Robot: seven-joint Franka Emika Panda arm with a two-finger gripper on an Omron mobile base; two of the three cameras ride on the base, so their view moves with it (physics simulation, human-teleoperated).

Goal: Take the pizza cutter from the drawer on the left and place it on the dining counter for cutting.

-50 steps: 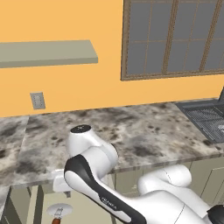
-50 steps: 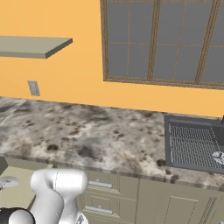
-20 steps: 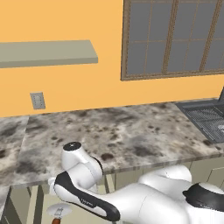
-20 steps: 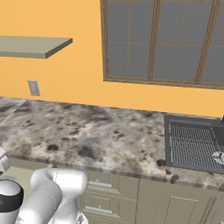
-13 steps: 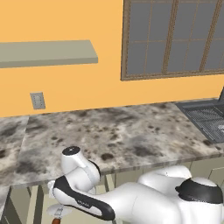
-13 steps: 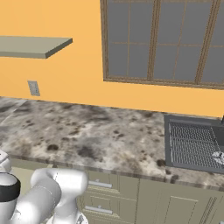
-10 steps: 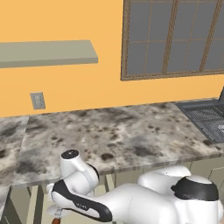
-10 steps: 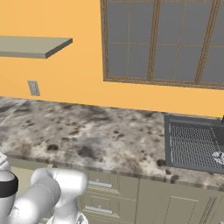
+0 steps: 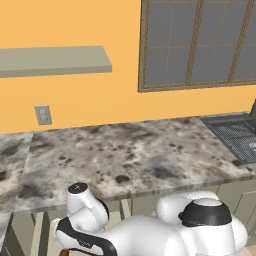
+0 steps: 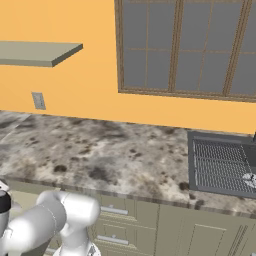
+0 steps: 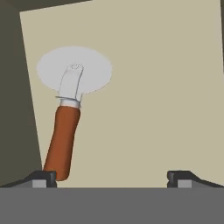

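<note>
cutter: the pizza cutter lies flat on the pale floor of the drawer, at about 10 o'clock in the hand view; its round blade points toward 12 and its brown handle runs down toward 7.
drawer: already open, judging by the bare floor seen from above, with a dark wall along the 9 o'clock side.
gripper: the gripper hangs over the drawer with its tips spread wide and nothing between them; the left tip sits just beside the end of the handle, and I cannot tell whether they touch.
arm: in the left base view it bends low at 7 o'clock, under the edge of the wall counter.
done: the drawer is open, and the hand is above the cutter.
left: line the jaws up on the handle, close, lift it out, carry it to the dining counter and set it down.
progress: early, I judge; the cutter is not yet held.
</note>
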